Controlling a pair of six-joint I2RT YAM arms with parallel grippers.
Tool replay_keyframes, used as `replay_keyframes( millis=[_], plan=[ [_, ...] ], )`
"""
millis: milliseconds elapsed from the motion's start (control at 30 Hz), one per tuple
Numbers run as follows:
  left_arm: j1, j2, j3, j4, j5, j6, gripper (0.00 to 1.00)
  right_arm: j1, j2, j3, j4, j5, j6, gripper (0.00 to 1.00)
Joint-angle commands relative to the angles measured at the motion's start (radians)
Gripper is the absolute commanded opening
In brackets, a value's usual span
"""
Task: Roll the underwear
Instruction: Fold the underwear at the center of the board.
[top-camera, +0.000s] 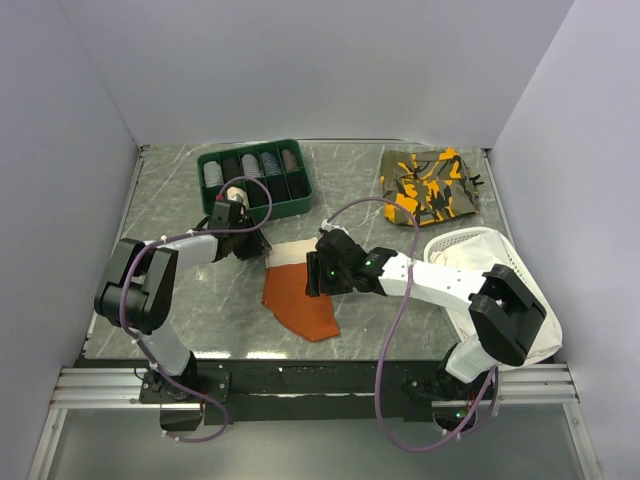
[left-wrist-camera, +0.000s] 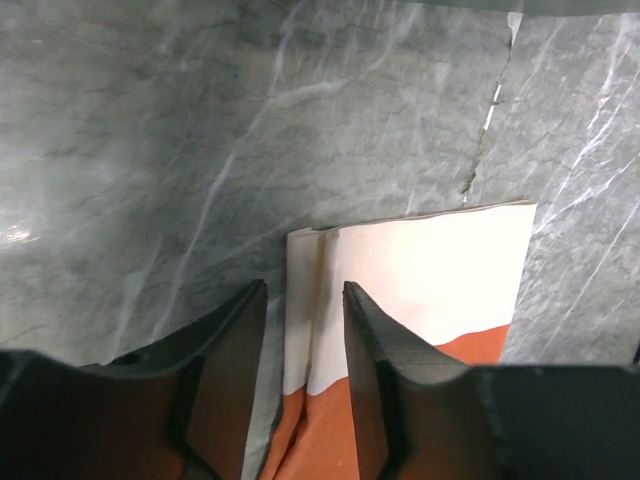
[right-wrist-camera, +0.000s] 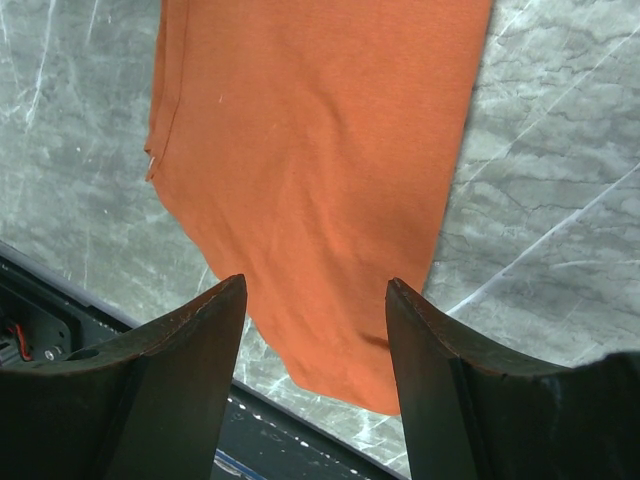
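The underwear (top-camera: 298, 298) lies flat on the marble table, rust-orange with its cream waistband (top-camera: 288, 252) toward the back. My left gripper (top-camera: 252, 246) is open and sits low at the waistband's left end. In the left wrist view the waistband's (left-wrist-camera: 420, 260) folded left edge lies between the fingers of the left gripper (left-wrist-camera: 302, 288). My right gripper (top-camera: 318, 276) is open at the garment's right side. In the right wrist view, the right gripper (right-wrist-camera: 315, 282) is wide open and empty over the orange fabric (right-wrist-camera: 320, 130).
A green tray (top-camera: 306, 180) with several rolled items stands at the back, just behind the left gripper. A camouflage garment (top-camera: 430, 185) lies at the back right. A large white cloth (top-camera: 470, 245) sits at the right. The table's near edge and dark rail (right-wrist-camera: 60, 330) are close.
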Motion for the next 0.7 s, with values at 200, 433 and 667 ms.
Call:
replay_keyframes(
  millis=[200, 433, 667],
  plan=[
    [-0.017, 0.048, -0.001, 0.016, 0.016, -0.007, 0.41, 0.010, 0.010, 0.051, -0.007, 0.018, 0.008, 0.65],
    [-0.017, 0.054, -0.004, 0.016, 0.010, 0.004, 0.31, 0.018, 0.013, 0.057, -0.008, 0.021, 0.012, 0.65],
    [-0.017, 0.054, 0.004, 0.016, 0.024, 0.007, 0.10, 0.050, 0.030, 0.103, -0.034, 0.055, -0.002, 0.64]
  ],
)
